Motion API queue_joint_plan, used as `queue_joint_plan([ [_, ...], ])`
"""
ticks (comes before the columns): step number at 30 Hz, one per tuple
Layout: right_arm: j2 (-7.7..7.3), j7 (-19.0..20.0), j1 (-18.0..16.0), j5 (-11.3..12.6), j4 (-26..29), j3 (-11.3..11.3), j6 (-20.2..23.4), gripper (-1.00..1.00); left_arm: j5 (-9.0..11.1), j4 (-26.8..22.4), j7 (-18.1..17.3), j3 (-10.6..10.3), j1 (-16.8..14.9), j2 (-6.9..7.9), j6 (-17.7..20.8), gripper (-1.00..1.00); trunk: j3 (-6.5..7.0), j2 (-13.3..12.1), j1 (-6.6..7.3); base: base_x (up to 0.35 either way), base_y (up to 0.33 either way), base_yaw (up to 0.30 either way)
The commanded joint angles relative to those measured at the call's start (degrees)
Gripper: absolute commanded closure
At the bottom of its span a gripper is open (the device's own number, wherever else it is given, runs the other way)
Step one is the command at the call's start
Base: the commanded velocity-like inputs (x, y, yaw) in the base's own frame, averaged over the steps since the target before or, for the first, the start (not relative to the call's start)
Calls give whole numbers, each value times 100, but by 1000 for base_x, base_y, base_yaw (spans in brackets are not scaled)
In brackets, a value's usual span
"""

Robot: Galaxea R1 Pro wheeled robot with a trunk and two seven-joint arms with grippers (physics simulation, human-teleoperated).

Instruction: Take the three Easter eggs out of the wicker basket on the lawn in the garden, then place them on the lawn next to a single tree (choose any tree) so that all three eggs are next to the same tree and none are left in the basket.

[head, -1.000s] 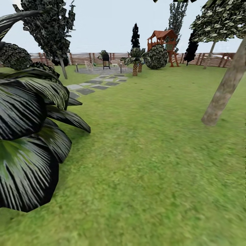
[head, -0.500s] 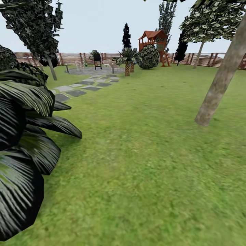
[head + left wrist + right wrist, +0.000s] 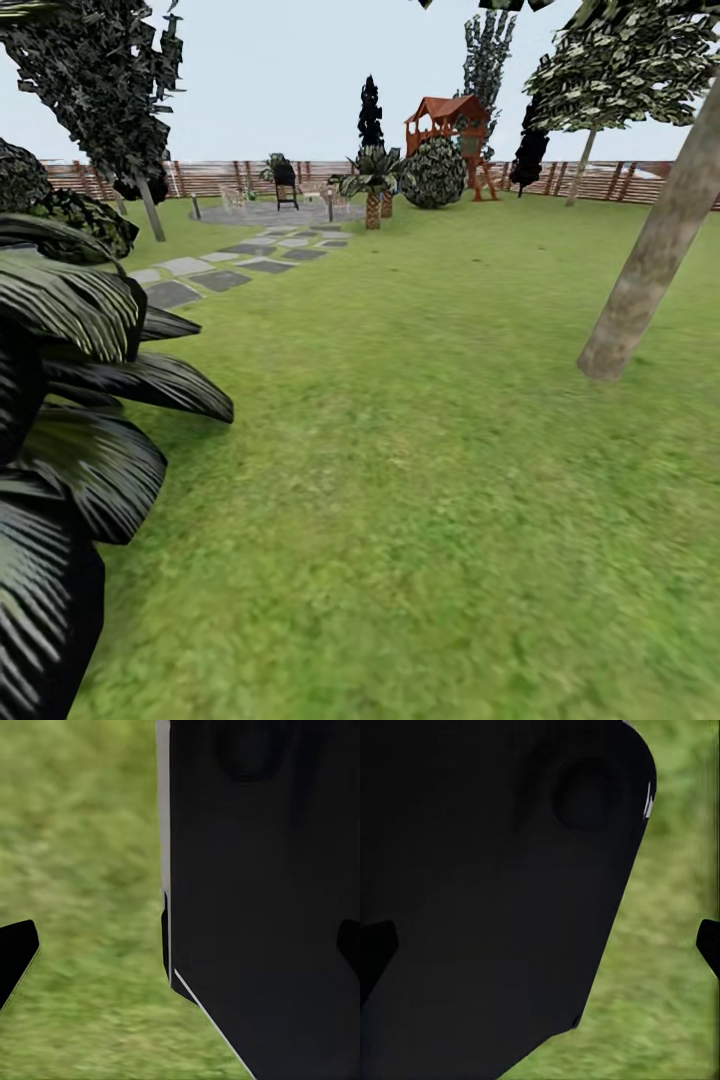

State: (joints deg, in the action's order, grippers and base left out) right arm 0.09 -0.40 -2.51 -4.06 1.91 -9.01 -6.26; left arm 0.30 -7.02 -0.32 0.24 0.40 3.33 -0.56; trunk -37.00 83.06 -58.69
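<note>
Here the head view looks across the lawn, a broad flat stretch of green grass that fills the middle and near ground of the garden. At the right edge a tree with a thick, smooth grey-beige trunk leans out of the grass, its base resting on the lawn. At the left edge stands a large dark plant with broad, ribbed leaves, close to the camera. A path of grey stepping stones runs from beside that plant toward a grey round patio at the far side of the lawn. Just beyond the patio's right side are a small palm, a round leafy bush and a red-roofed play tower. A brown slatted fence closes the far edge of the garden.

In the left wrist view, the left claw shows two dark fingertips at opposite edges of the picture — set wide apart, with nothing between them except a black body panel of the robot and blurred grass behind it. In the right wrist view, the right claw shows the same arrangement — fingertips far apart, holding nothing, with a black rounded panel close in front and grass beyond.
</note>
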Motion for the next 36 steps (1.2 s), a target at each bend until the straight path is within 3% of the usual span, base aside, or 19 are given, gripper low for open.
queue_joint_plan([
  [1, 0, -4, -4, -42, -6, -1, -16, -100, 4, -10, -3, 2, 4, 1, -6, -100, 6, 1, -3, 330, 0, 0],
  [36, -10, -4, -4, -42, -6, 1, -16, -100, 5, -11, -3, 2, 4, 1, -6, -100, 85, 1, -3, 330, 0, -9],
])
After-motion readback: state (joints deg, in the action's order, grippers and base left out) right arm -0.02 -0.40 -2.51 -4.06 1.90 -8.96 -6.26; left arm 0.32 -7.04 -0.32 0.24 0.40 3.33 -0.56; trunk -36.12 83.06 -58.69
